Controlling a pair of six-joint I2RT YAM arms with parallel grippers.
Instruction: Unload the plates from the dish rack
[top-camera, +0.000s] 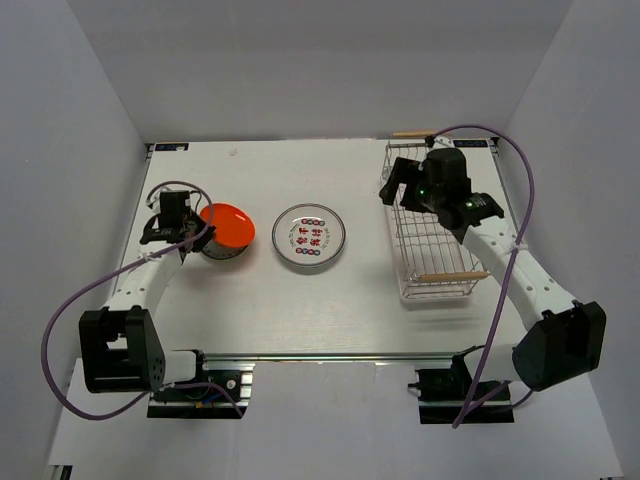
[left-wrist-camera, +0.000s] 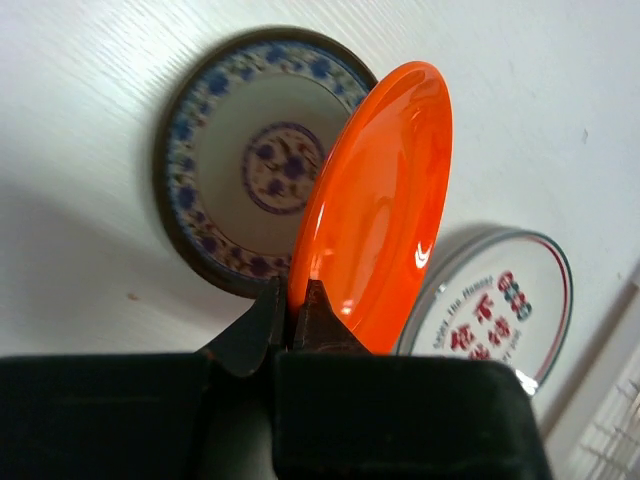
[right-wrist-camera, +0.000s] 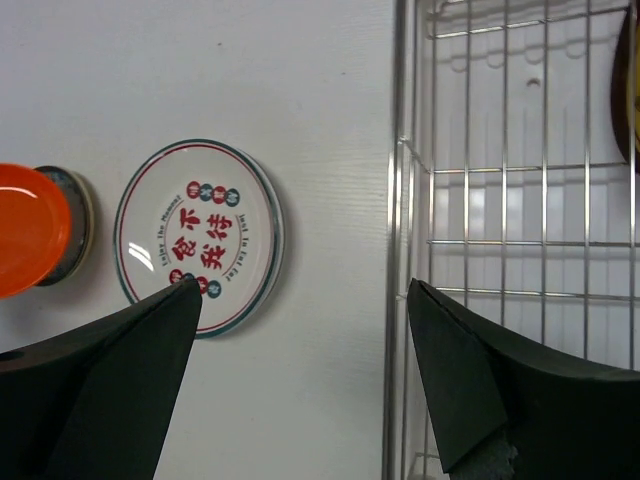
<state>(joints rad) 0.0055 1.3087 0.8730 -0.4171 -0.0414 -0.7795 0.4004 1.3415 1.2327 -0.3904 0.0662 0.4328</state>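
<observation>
My left gripper is clamped narrow on the bottom rim of the red-orange plate. The rim is pinched between both fingers, and the plate stands on edge, leaning toward the upper right of the left wrist frame. Directly behind it, in the upper left of that frame, the patterned plate lies flat on the table. The plate I hold overlaps its right side, so I judge that setting it down means tipping it flat onto or just beside that one. The white plate with red characters lies flat at the lower right, apart from both.

My right gripper is spread wide and holds nothing. It hangs over the left wall of the dish rack, one finger outside the wire and one over the basket. The rack's long axis runs up and down the overhead frame, at its right side, so my right arm is the nearer one. A dark curved edge shows at the upper right of the right wrist frame; I cannot tell if it is a plate.
</observation>
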